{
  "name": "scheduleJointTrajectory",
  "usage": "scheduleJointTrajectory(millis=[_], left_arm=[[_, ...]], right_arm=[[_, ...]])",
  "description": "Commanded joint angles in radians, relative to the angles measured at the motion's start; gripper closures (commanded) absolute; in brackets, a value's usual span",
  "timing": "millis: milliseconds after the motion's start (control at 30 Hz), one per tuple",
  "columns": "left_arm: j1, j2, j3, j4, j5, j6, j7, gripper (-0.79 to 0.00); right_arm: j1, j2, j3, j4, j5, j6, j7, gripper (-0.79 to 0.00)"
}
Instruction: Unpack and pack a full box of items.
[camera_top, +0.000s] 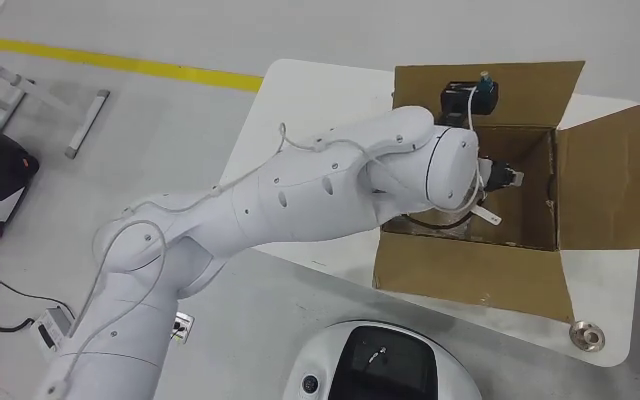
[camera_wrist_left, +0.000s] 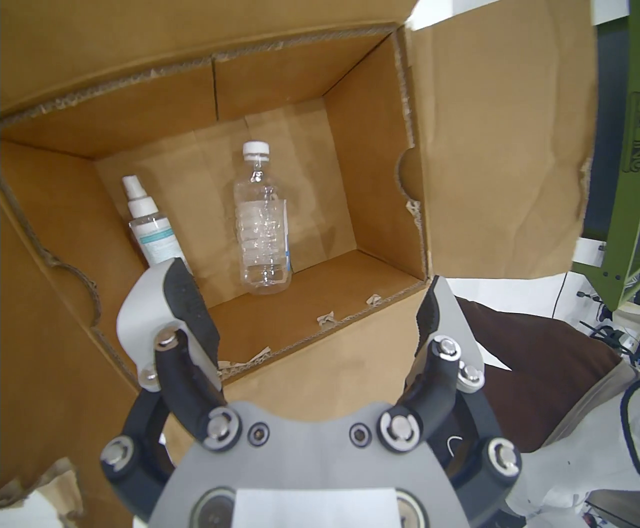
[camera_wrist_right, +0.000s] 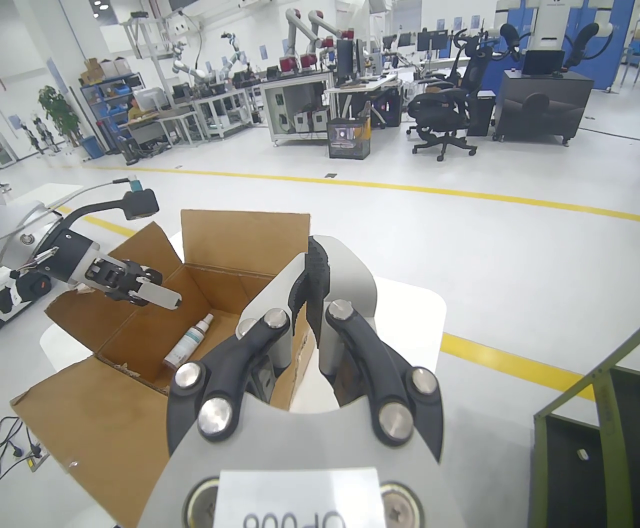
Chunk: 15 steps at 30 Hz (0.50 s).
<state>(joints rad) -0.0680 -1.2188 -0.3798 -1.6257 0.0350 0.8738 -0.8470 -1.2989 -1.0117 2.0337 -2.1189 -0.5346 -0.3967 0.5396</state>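
Note:
An open cardboard box (camera_top: 470, 275) stands on the white table (camera_top: 300, 110). On its floor lie a clear plastic bottle (camera_wrist_left: 261, 235) with a white cap and a white spray bottle (camera_wrist_left: 150, 230), side by side. My left gripper (camera_wrist_left: 306, 280) hangs open and empty above the box's mouth; in the top view the left gripper (camera_top: 505, 178) sits over the box's middle. My right gripper (camera_wrist_right: 312, 280) is shut on nothing, held off to the side of the box (camera_wrist_right: 100, 415). From there I see the spray bottle (camera_wrist_right: 189, 340) under the left gripper (camera_wrist_right: 145, 292).
The box flaps (camera_top: 600, 180) are folded outward on all sides. A small round metal piece (camera_top: 586, 335) lies at the table's near right corner. A green frame (camera_wrist_right: 590, 425) stands beside the table.

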Motion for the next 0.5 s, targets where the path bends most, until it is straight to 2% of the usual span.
scheduleJointTrajectory(millis=[0,167,233,467], left_arm=[[0.011,0.013,-0.023,-0.033,0.023,-0.016,0.011,-0.785],[0.038,0.036,-0.062,-0.106,0.090,-0.059,0.043,-0.785],[0.062,0.044,-0.083,-0.132,0.108,-0.081,0.077,-0.785],[0.086,0.051,-0.103,-0.151,0.118,-0.093,0.087,-0.785]], right_arm=[[-0.002,0.013,0.047,0.017,0.056,-0.048,0.145,0.000],[-0.034,0.043,0.144,0.064,0.197,-0.172,0.426,0.000],[-0.059,0.053,0.175,0.084,0.189,-0.241,0.500,0.000],[-0.065,0.055,0.183,0.092,0.189,-0.253,0.505,0.000]])
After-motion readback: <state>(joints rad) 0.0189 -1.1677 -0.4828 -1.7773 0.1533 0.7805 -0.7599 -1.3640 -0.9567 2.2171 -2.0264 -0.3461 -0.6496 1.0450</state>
